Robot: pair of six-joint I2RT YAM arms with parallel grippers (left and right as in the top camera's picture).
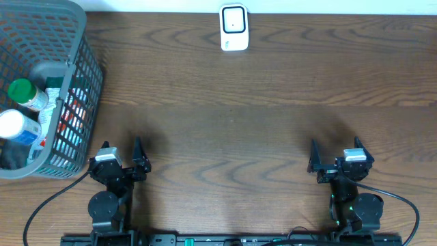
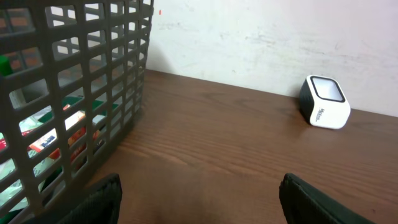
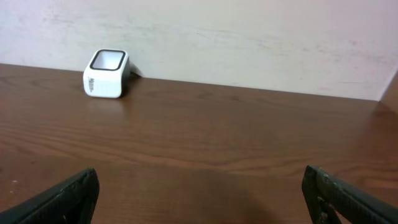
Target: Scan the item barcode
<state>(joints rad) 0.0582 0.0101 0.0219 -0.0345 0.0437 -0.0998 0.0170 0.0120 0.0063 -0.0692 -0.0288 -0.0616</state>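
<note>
A white barcode scanner [image 1: 233, 27] with a dark window stands at the table's far edge, centre; it also shows in the left wrist view [image 2: 323, 102] and the right wrist view [image 3: 106, 73]. Items lie in a grey mesh basket [image 1: 92, 82] at the far left: a green-capped bottle [image 1: 26, 93], a white-capped bottle [image 1: 15, 126] and coloured packs seen through the mesh [image 2: 56, 130]. My left gripper [image 1: 121, 145] is open and empty near the front edge, just right of the basket. My right gripper [image 1: 336, 143] is open and empty at the front right.
The basket wall [image 2: 93, 74] rises close on the left of the left gripper [image 2: 200, 186]. Bare dark wood lies ahead of the right gripper [image 3: 200, 177]. A pale wall backs the table.
</note>
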